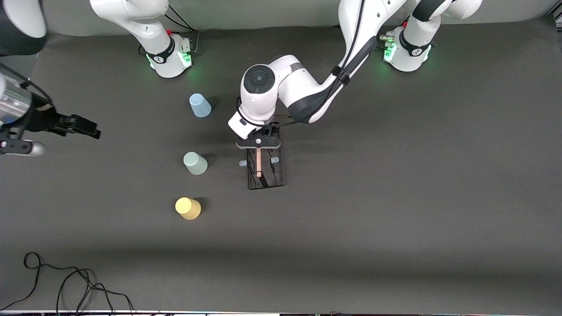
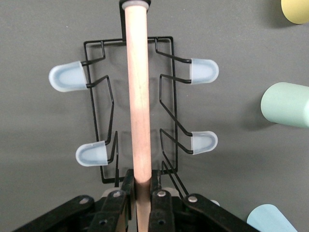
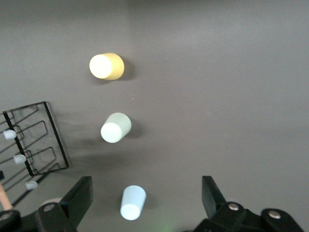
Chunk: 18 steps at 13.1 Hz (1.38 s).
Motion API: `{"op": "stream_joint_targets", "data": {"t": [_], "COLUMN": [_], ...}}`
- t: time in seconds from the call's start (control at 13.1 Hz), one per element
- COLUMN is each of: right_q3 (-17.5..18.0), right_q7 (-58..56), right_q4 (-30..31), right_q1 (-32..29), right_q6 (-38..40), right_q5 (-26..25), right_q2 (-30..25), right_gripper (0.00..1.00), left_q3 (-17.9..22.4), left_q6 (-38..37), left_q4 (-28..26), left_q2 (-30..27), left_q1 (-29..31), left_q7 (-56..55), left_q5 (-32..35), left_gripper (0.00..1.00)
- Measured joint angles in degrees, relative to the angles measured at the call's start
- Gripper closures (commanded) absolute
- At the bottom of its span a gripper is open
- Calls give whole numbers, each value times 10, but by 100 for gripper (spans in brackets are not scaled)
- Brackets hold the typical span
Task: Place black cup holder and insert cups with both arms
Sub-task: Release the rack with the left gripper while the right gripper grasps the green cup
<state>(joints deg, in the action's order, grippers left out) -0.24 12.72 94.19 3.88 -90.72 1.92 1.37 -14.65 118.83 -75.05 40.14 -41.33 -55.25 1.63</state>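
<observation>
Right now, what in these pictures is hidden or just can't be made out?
- Black cup holder, front view: the end nearer the robots is covered by the left hand.
- Right hand, front view: its arm is cut off by the picture's edge.
- Blue cup, left wrist view: cut off by the edge.

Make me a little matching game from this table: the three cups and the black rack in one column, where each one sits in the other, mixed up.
Things:
1. light blue cup
2. grey-green cup
3. yellow cup
4. black cup holder

Places or states:
A. nearest the front camera of the three cups
B. gripped by its wooden handle in the left gripper
C. nearest the robots' bases of the three cups
D. in the middle of the row of cups

Pairs: 1-C, 2-D, 3-A, 4-B
</observation>
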Motion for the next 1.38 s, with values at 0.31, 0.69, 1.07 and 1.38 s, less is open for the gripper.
{"op": "stream_joint_targets", "data": {"t": [0.31, 0.69, 1.07, 1.38], "right_q3": [1, 1, 1, 2], "right_q7": [71, 109, 129, 129], "right_q4": [77, 233, 359, 361], "right_q1": [59, 95, 120, 129], "right_q6": [-98, -305, -546, -603], "right_q5": [0, 1, 1, 1], "right_q2": [-1, 2, 81, 165], "right_gripper": [0, 0, 0, 0], "left_q3": [16, 22, 26, 28], "left_q6": [-3, -129, -329, -382], "left_q4": [23, 48, 51, 6], "left_q2": [-8, -82, -180, -255], "left_q1": [6, 82, 180, 273], "left_q7": [-1, 21, 179, 316], "left_q5": [0, 0, 2, 6], "left_gripper": [0, 0, 0, 0]}}
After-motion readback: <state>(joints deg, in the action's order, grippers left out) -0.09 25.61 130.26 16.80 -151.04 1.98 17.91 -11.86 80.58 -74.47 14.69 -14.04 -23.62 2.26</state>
